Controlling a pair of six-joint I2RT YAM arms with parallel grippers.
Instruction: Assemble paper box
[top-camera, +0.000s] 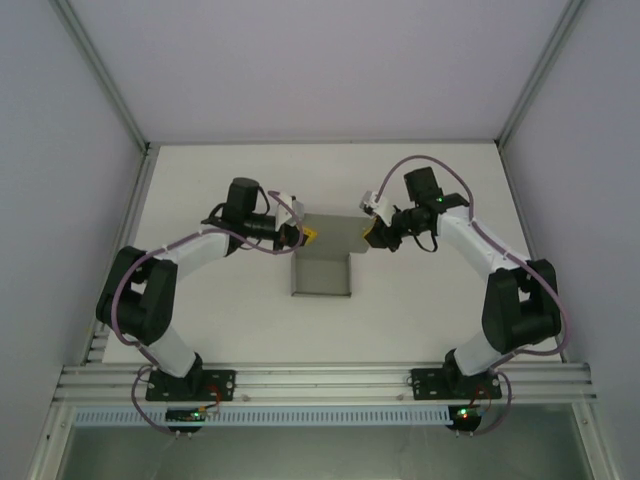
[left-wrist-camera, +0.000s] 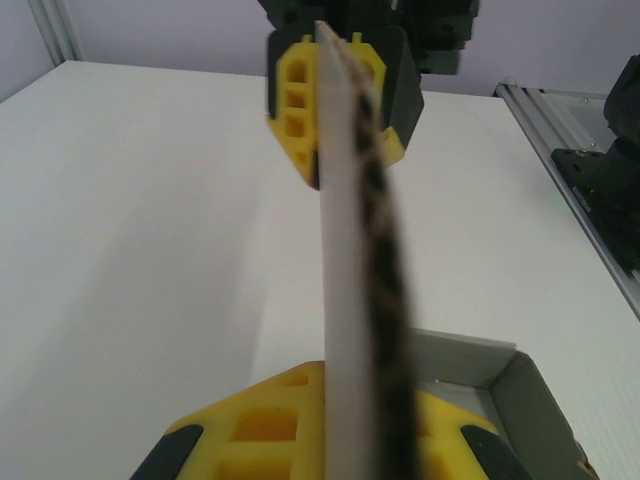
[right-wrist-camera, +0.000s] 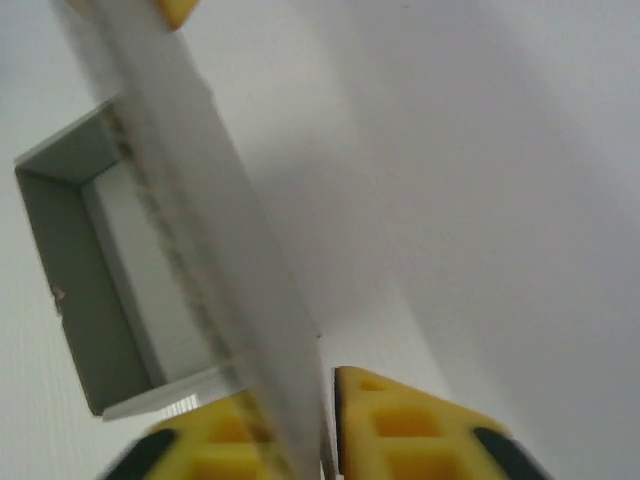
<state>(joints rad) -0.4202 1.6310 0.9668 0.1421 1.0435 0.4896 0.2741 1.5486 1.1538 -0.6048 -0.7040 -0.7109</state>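
Pinching the tall flap (top-camera: 335, 226) of the paper box (top-camera: 322, 278) at both ends: left gripper (top-camera: 297, 236) nips it tight at 9 o'clock, right gripper (top-camera: 371, 232) nips it at 3. Box sits mid table (top-camera: 200, 180), open side up. Best way, I think: move both arms together, same speed, & don't pull apart or the thin card may rip.

No text, label or number can be read anywhere.

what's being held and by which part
Both hold the paper box by its far flap: left gripper at one end, right gripper at the other.
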